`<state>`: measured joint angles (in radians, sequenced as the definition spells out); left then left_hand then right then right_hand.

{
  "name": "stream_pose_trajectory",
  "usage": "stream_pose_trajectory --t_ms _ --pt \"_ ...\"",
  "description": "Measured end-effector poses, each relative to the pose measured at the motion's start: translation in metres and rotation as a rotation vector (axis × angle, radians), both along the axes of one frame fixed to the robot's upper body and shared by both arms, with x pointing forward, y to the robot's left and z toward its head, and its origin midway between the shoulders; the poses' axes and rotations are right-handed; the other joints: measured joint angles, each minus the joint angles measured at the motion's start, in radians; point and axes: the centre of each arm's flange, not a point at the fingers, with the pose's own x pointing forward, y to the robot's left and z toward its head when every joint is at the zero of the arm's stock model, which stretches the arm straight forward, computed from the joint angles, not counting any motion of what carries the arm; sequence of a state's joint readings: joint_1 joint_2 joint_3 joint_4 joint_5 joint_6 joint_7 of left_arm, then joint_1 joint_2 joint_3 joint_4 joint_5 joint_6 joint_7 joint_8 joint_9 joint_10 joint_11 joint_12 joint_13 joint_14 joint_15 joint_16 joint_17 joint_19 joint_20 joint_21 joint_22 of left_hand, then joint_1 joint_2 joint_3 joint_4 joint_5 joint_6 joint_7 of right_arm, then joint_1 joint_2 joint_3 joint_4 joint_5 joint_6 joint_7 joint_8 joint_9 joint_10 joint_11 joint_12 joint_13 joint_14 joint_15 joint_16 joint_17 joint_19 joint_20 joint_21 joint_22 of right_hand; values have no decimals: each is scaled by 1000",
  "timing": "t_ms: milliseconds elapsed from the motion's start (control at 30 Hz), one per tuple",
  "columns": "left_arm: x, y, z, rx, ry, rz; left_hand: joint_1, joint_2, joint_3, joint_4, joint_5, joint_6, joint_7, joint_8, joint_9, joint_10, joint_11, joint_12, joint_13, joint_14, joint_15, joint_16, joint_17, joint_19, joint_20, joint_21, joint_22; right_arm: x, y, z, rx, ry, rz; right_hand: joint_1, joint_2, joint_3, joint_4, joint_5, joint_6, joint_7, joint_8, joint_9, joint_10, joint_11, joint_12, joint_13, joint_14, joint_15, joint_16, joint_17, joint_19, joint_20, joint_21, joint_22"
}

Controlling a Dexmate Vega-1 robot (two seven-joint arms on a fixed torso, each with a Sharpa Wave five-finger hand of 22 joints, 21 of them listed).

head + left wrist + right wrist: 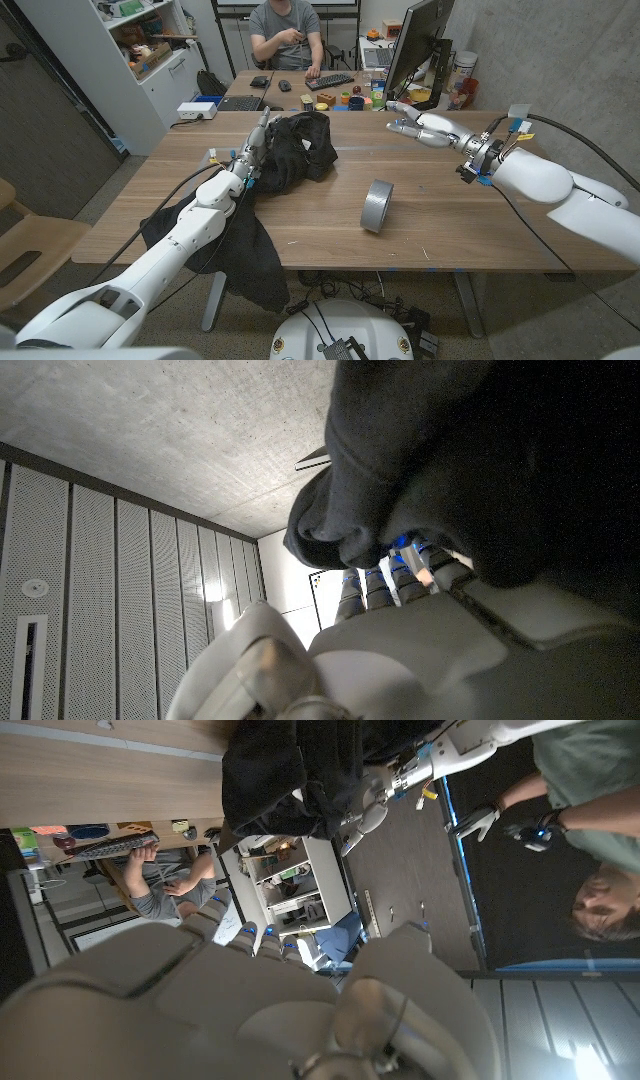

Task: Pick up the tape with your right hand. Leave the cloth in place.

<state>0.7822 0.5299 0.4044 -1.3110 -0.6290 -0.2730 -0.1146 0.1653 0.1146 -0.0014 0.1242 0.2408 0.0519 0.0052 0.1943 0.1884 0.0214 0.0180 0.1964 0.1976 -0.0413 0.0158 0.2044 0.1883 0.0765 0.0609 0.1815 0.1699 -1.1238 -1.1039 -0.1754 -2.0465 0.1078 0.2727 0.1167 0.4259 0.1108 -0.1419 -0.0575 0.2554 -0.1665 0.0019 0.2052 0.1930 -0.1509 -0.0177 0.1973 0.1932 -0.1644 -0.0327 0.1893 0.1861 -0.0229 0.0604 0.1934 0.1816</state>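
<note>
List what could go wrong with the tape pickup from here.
1. The tape stands on its edge, so a nudge from the right hand may roll it away.
2. The right hand hovers open high above the tape, so it has a long way down.
3. The left hand is in the cloth; moving it would likely drag the cloth.

My left arm reaches forward over the surface, its hand (252,160) raised with fingers (385,585) pointing ahead; my right arm comes in from the side, its hand (420,128) held above the surface, fingers extended, holding nothing.
</note>
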Motion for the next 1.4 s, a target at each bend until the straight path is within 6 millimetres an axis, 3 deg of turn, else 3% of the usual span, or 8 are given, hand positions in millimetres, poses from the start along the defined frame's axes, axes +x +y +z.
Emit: stream_pose_trajectory --t_ms 233,533,800,1333,1367,1400 --pt "-4 -6 3 20 -10 -23 0 0 0 0 0 0 0 0 0 1 2 0 0 0 0 0 0 0 0 0 0 -9 22 6 -208 -78 -18 50 2 16 -32 0 0 0 -7 5 -18 -1 -6 0 0 0 -1 0 -16 -1 -4 0" --pt "-6 -10 4 33 -14 -39 0 0 0 0 0 6 6 0 0 1 1 0 0 0 0 0 0 0 0 4 0 -22 37 6 -437 -228 -60 82 7 24 -45 4 -5 -5 -7 5 -19 -2 -6 0 0 0 -1 0 -21 -7 -4 0" --pt "-6 -10 1 37 -3 -41 0 0 0 0 0 5 5 0 0 1 1 0 0 0 0 0 0 0 0 4 0 -26 39 -5 -577 -367 -101 114 -5 25 -63 11 -7 -15 -7 5 -17 -15 4 5 0 0 3 0 -17 -11 -4 0" --pt "-12 -10 -6 42 5 -41 0 0 4 -4 0 5 5 0 0 1 1 0 0 0 0 0 0 0 0 4 0 -21 39 -31 -815 -646 -150 136 -16 25 -71 22 -5 -41 9 5 4 -47 12 5 0 0 7 0 -2 -25 -4 0" --pt "-13 -10 -6 43 4 -42 0 0 4 -4 0 5 5 0 0 1 1 0 0 0 0 0 0 0 0 4 0 -8 32 -41 -827 -623 -159 147 -15 25 -71 26 -8 -47 9 5 4 -47 12 5 0 0 7 0 1 -29 -2 0" --pt "-13 -10 -6 44 4 -42 0 0 4 -4 0 5 5 0 0 1 1 0 0 0 0 0 0 0 0 4 0 -8 32 -41 -829 -626 -159 147 -14 25 -71 26 -5 -49 9 5 4 -47 12 5 0 0 7 0 4 -32 2 0"
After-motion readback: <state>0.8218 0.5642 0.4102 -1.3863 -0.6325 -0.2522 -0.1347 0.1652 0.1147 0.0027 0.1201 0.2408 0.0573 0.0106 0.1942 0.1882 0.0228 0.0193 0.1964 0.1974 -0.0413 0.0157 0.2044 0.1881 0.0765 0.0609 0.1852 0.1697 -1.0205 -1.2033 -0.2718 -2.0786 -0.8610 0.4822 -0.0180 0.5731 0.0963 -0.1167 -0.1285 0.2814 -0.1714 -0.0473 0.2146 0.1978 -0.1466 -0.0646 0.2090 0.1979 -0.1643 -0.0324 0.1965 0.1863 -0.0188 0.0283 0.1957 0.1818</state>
